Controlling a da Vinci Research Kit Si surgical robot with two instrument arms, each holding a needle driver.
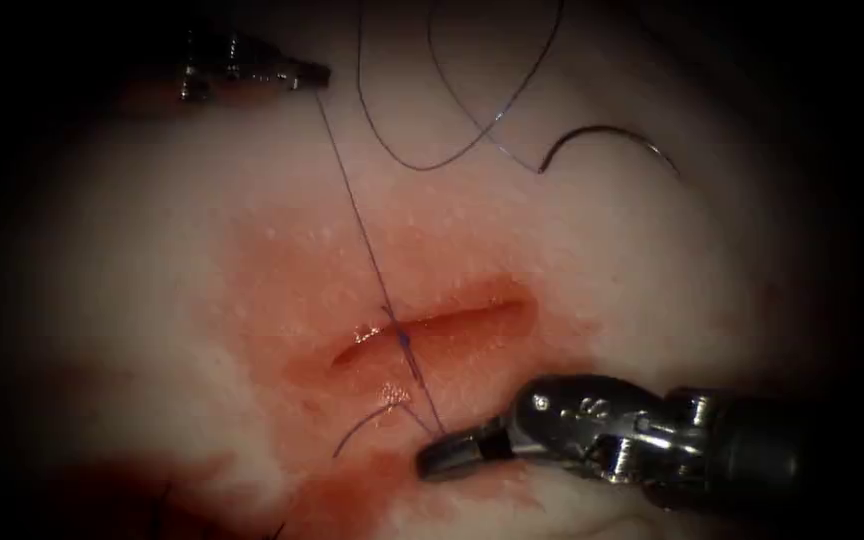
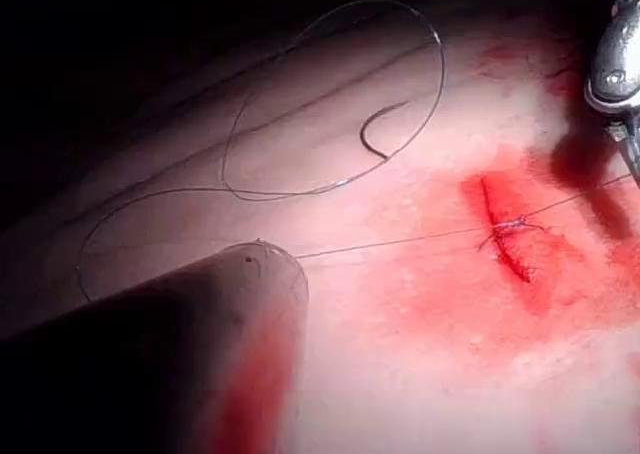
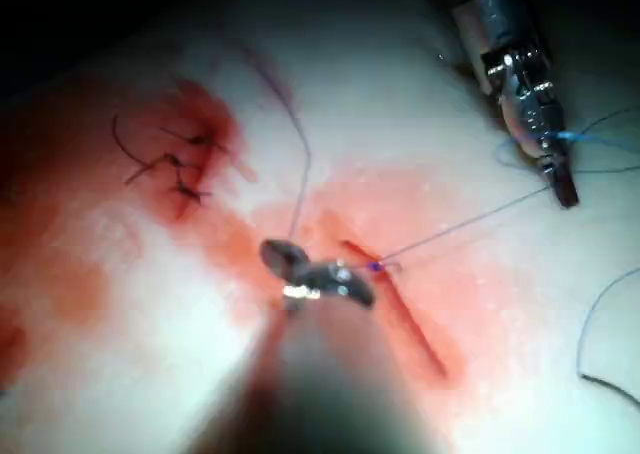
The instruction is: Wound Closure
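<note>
**2 tools hold 1 strand taut across the cut**

Both needle drivers pinch the thread [image 1: 367, 240], which runs straight from the left tool [image 1: 314, 73] at 11 o'clock, over a knot [image 1: 402, 338] on the cut [image 1: 432, 330], to the right tool [image 1: 442, 455] at 5 o'clock; each tool's jaws are pressed together on it. The curved needle [image 1: 607, 135] lies free on the tissue [image 1: 702, 280] at 1 o'clock, not in it, held by neither tool. A short tail [image 1: 362, 430] curls near the right tool. Judged from this, a knot is being tightened; the next move calls for even, opposed tension so the knot seats flat on the cut.
</note>
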